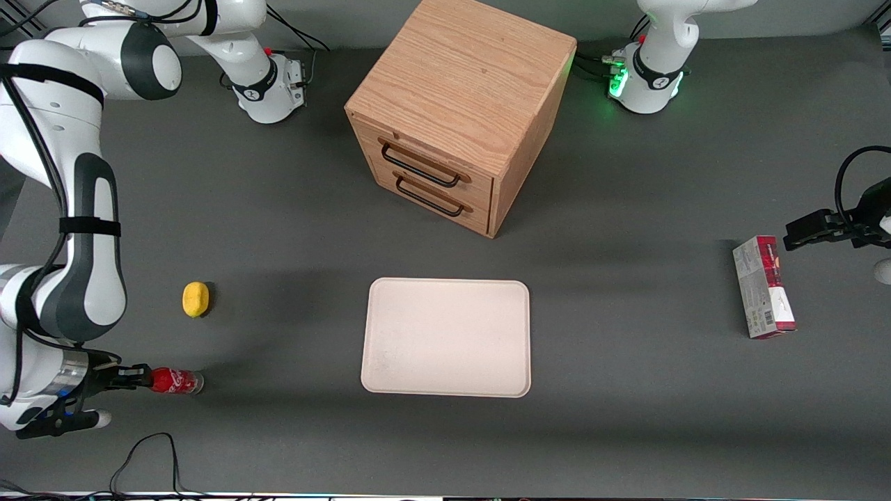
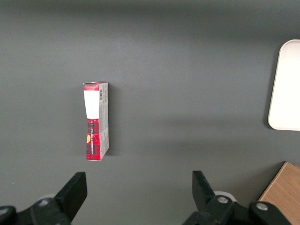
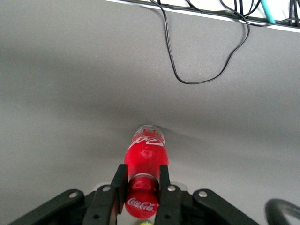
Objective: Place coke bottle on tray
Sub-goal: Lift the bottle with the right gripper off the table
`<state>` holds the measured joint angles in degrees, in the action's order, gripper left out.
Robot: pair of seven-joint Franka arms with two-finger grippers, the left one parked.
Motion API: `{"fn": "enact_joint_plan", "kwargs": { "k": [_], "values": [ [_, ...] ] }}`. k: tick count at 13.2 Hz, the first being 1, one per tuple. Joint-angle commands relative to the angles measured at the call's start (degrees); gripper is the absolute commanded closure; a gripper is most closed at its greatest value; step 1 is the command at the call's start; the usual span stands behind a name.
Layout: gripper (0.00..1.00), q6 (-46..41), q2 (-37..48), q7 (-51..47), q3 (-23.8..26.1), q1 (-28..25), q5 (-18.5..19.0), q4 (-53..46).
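The coke bottle [image 1: 177, 381] is held up above the grey table at the working arm's end, red with white lettering. My gripper [image 1: 143, 378] is raised at the bottle's cap end. In the right wrist view the two black fingers [image 3: 119, 180] press against both sides of the red cap and neck of the coke bottle [image 3: 145, 152], so my gripper [image 3: 141, 171] is shut on it. The bottle's clear base points away from the wrist. The cream tray [image 1: 445, 337] lies flat at the table's middle with nothing on it, well apart from the bottle.
A yellow lemon-like lump [image 1: 195, 299] rests farther from the front camera than the bottle. The wooden drawer cabinet [image 1: 459, 104] stands farther back than the tray. A red-and-white box [image 1: 763, 287] lies toward the parked arm's end. A black cable [image 1: 146, 452] loops near the table's front edge.
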<state>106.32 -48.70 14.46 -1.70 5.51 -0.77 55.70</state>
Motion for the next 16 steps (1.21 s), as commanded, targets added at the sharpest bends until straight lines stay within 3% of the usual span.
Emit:
{"fn": "enact_joint_plan", "kwargs": {
  "k": [1,3,5,10,12,16],
  "values": [
    [1.00,-10.13,7.89,0.66,-0.06,-0.85,1.65,0.38],
    [1.00,-17.34,14.65,1.10,0.20,-1.63,1.83,1.77],
    [1.00,-22.03,23.77,1.01,0.12,-2.78,2.00,9.21],
    [1.00,-19.06,48.92,0.66,0.03,-4.45,2.09,36.81],
    [1.00,-18.00,53.25,0.57,0.03,-4.80,2.09,41.75],
    [1.00,-18.34,50.56,-3.28,0.47,-6.64,1.74,39.42]
  ]
}}
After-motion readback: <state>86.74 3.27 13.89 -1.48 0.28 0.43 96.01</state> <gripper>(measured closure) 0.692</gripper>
